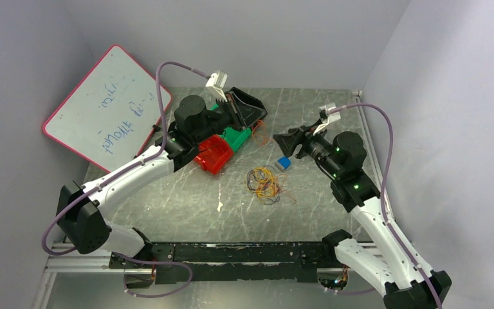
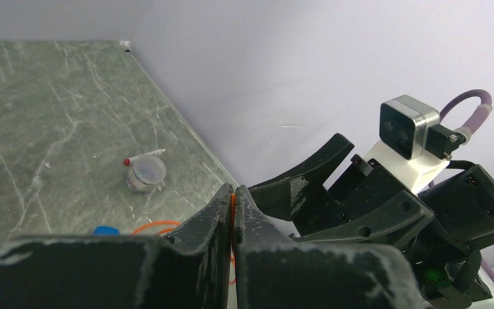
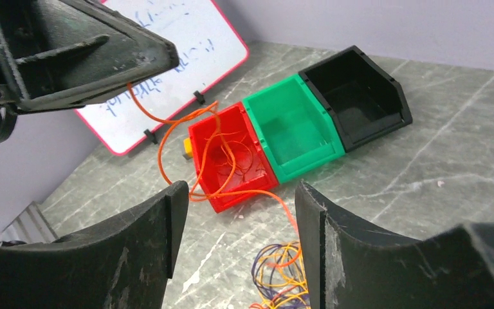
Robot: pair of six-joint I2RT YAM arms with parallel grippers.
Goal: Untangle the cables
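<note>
Orange cable [image 3: 160,149], pinched between the left gripper's [image 2: 233,209] closed fingers, hangs in loops in the top view, reaching toward the spread-jawed right gripper [image 3: 239,193].

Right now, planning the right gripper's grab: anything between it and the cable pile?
A small blue block, on the table by the pile. Also, an orange cable, pinched by the left gripper, hangs in loops toward the open right gripper.

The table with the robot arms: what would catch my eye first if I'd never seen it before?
Probably the bright orange cable, pinched in the left fingers and hanging in loops to the right of the green bin. A red bin, a green bin and a black bin sit in a row. A tangled clump of coloured cables lies mid-table.
</note>
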